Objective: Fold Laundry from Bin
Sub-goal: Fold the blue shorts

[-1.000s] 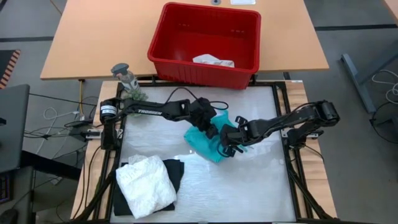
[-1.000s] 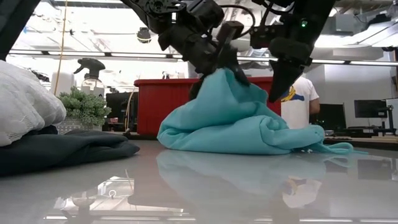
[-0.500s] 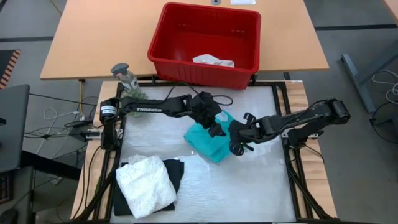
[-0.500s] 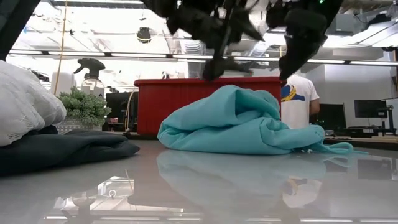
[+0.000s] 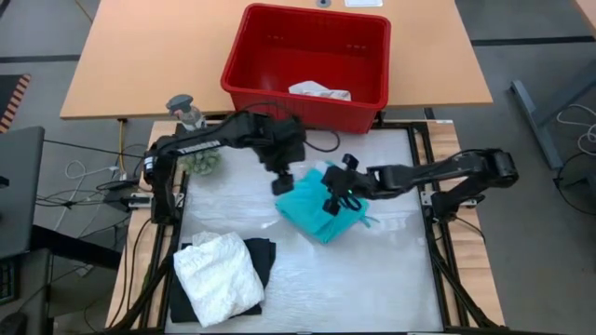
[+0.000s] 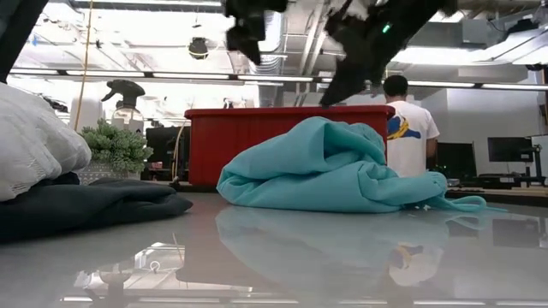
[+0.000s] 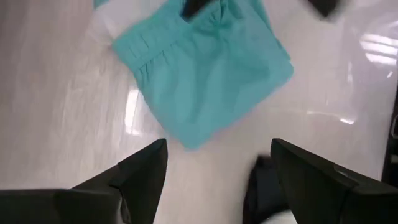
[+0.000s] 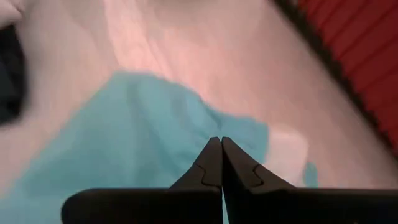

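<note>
Left arm reaches from the desk's (image 5: 391,279) left edge, elbow bent near the red bin (image 5: 307,58), wrist turned down; left pincer (image 5: 284,182) hangs above the desk just beside the teal cloth (image 5: 321,209), fingers spread wide, nothing between them. Its wrist view looks straight down on the teal cloth (image 7: 202,74), with both dark fingers (image 7: 140,174) standing well apart over bare desk. Right arm stretches in low and nearly straight from the right side, forearm running toward the middle; right pincer (image 5: 333,197) is over the teal cloth's upper edge, fingertips pressed together and gripping nothing, as its wrist view shows with the tips (image 8: 219,165) meeting above the cloth (image 8: 124,143). In the low view both pincers are raised clear of the teal cloth (image 6: 325,171), which lies in a rumpled heap on the desk in front of the bin (image 6: 257,141). A white lacy piece (image 5: 319,90) lies inside the bin. Near the desk's front left corner, a white lacy garment (image 5: 219,277) rests on top of a black one (image 5: 261,261). A small green plant (image 5: 200,160) and a spray bottle (image 5: 186,110) stand at the left edge. A person in a white shirt (image 6: 402,128) stands in the room behind.
</note>
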